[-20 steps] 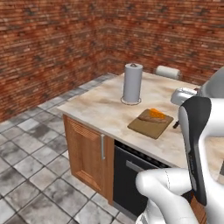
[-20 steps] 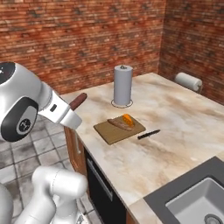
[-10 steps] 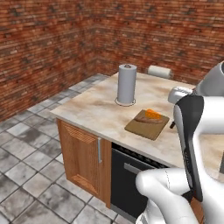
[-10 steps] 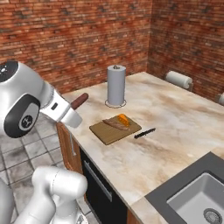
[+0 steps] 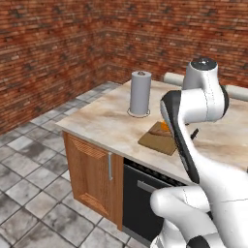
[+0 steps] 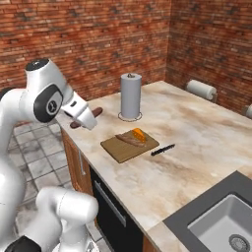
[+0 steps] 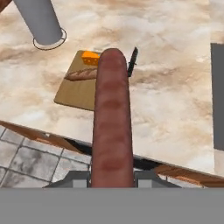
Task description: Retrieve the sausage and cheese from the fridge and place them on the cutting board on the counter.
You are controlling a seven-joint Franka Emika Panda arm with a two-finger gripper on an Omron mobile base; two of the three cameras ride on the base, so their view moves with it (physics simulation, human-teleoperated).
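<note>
The jaws (image 7: 112, 181) are grasping a reddish-brown sausage (image 7: 112, 118) around its middle, and it is sticking out over the near edge of the tabletop (image 6: 206, 142), short of the cutting board (image 6: 129, 145). The cheese (image 6: 139, 134) is sitting on the board's far side beside a brownish loaf (image 6: 129, 140). A black knife (image 6: 162, 149) is lying just beside the board, with an upright paper-towel roll (image 6: 131, 96) standing behind it.

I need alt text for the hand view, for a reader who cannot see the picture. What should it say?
A long reddish-brown sausage is gripped in the claw and extends up the picture, above the beige counter. Beyond it lies a wooden cutting board carrying an orange cheese wedge and a brown baguette, with a dark knife and a grey paper-towel roll nearby.
</note>
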